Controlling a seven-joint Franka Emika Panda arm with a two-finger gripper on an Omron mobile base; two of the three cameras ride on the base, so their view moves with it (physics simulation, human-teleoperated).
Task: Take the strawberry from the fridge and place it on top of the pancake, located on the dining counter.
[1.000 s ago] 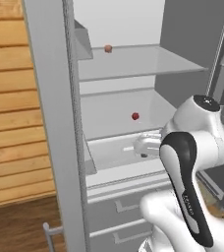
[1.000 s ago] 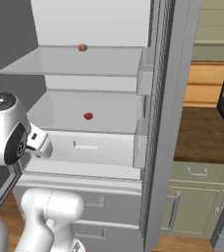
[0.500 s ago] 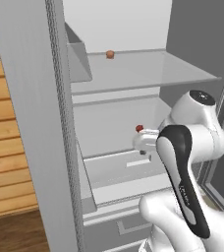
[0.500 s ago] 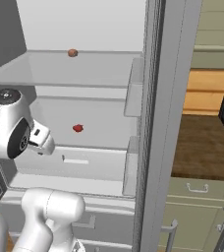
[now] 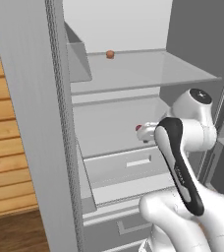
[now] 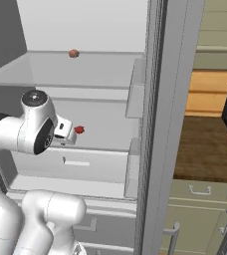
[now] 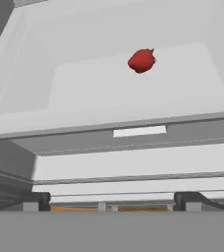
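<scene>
I have the strawberry (image 7: 142, 60) in the upper middle of the hand view, lying on a pale shelf (image 7: 109, 103) inside the fridge (image 5: 35, 98), well ahead of my gripper (image 7: 112, 201) and a little right of its line. My gripper stands wide apart and holds nothing. In the right base view the strawberry (image 6: 79, 130) sits at centre left, just beyond the hand. A small brown thing (image 5: 110, 54) rests on the upper shelf.
</scene>
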